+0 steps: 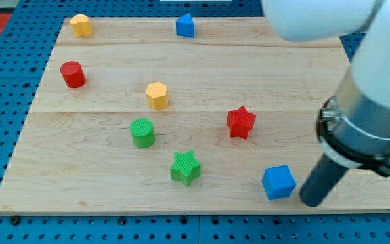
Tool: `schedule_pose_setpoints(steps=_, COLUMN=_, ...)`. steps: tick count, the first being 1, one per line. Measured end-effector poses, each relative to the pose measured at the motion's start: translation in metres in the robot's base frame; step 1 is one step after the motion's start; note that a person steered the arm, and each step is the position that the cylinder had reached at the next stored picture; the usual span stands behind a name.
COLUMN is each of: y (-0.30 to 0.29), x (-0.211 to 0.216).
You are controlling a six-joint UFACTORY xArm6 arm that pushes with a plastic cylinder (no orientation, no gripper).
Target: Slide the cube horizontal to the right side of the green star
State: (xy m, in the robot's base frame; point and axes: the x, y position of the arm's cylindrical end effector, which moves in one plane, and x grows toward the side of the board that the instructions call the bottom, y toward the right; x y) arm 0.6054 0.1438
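The blue cube (278,182) lies near the board's bottom edge, to the right of the green star (185,168) and slightly lower than it. My tip (311,202) rests on the board just right of the blue cube, a small gap away. The arm's pale body fills the view's upper right corner.
A green cylinder (142,132) sits up-left of the star. A red star (241,123) lies above the cube. A yellow hexagon (157,95), a red cylinder (73,74), a second yellow block (80,24) and a blue house-shaped block (185,26) lie farther up. The board's bottom edge (202,212) is close.
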Motion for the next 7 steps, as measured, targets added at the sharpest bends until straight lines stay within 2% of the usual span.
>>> schedule_pose_setpoints(steps=2, y=-0.114, x=-0.034)
schedule_pose_setpoints(steps=4, y=-0.183, x=-0.087)
schedule_pose_setpoints(steps=5, y=-0.137, x=-0.084)
schedule_pose_setpoints(steps=6, y=-0.059, x=-0.054)
schedule_pose_setpoints(steps=7, y=-0.004, x=-0.033)
